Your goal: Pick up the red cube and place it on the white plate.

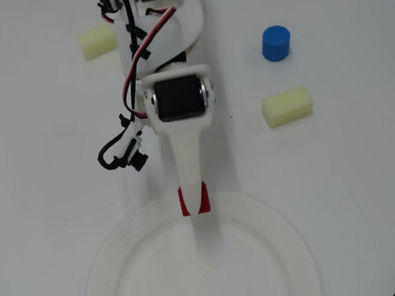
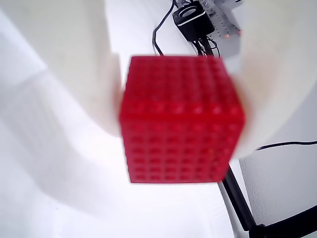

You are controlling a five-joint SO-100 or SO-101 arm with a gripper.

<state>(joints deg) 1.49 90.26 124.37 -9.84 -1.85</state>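
Filling my wrist view, the red cube (image 2: 181,119) is sitting clamped between the gripper (image 1: 194,200) jaws, hanging over the white plate (image 1: 285,246) rim, so I'm judging it still has to go further in over the plate before the release.

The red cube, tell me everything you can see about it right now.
The red cube is bright red, seemingly plastic, its faces covered in a fine grid of small bumps. In the wrist view it sits clamped between the two white fingers of the pincer, which press on opposite sides. From overhead only slivers of red show beside the pincer tip, over the near rim of the white plate. Whether it touches the plate cannot be told.
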